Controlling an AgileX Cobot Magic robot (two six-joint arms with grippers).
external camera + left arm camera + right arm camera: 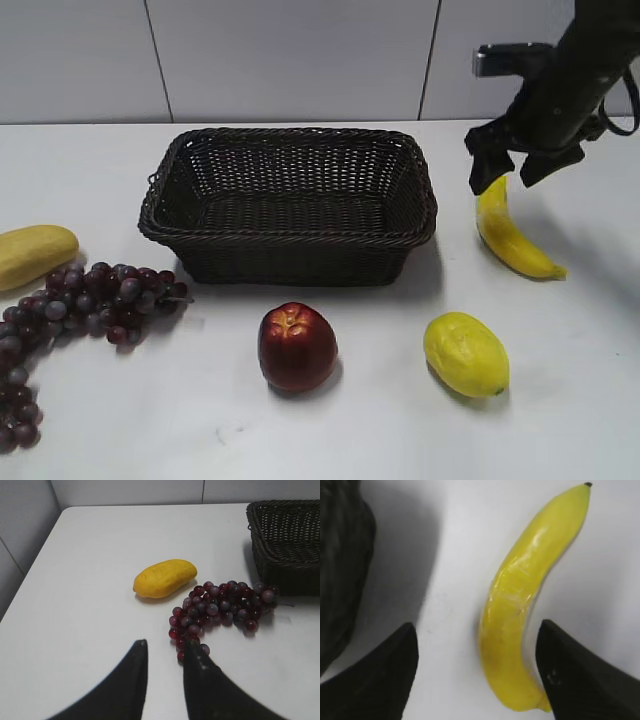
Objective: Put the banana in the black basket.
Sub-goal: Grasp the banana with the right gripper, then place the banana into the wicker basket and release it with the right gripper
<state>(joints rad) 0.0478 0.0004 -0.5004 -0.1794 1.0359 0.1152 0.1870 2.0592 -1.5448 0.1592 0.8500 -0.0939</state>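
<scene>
Exterior view, nearest first: a red apple (297, 346) and a plump yellow lemon (466, 354) sit on the white table (350, 430) in front of the black basket (290, 203), apple toward the middle, lemon to the right. A bunch of dark red grapes (90, 300) trails along the left edge, with a pale-yellow oblong fruit (35, 252) just behind it. The basket stands in the middle of the table with nothing visible inside.

To the basket's right, the banana (510, 236) lies on the table, apart from the basket wall. The right gripper (508, 170) hangs over its far end, fingers spread to either side of the fruit. In the right wrist view the banana (525, 605) runs up between the two dark fingers (385, 675), which stand wide apart; the right one overlaps the banana's near end, so contact there cannot be told.

The left gripper (165, 655), seen in the left wrist view, is released with a narrow gap between its fingers, hovering above the table beside the grapes (220, 612), holding nothing.
</scene>
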